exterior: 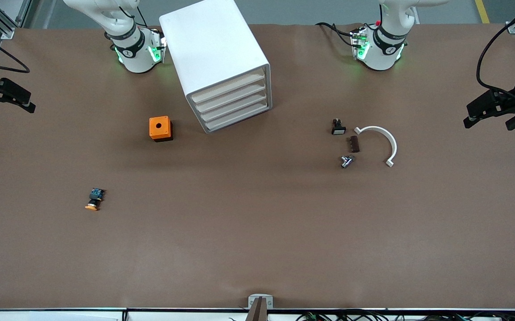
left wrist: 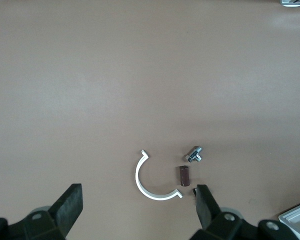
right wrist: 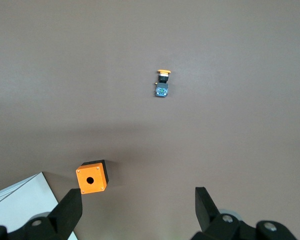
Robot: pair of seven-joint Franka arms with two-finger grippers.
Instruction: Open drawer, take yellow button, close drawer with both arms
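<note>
Your left gripper (exterior: 491, 117) hangs over bench (exterior: 257, 249) edge at left arm's end, jaws wide apart, nothing held. Right gripper (exterior: 10, 100) over edge at right arm's end, jaws apart too, empty. Cabinet (exterior: 219, 62) sits near bench's robot-side edge between both bases; top drawer (exterior: 229, 87) shut flush. Button (exterior: 94, 199) lies on open bench toward right arm's end, nearer front camera than orange cube (exterior: 160, 128). White half-ring (exterior: 380, 142) and small parts toward left arm's end.

Brown table (exterior: 257, 232) carries: cabinet (exterior: 215, 58), orange cube (exterior: 160, 128), button (exterior: 95, 199), white arc (exterior: 380, 142).
</note>
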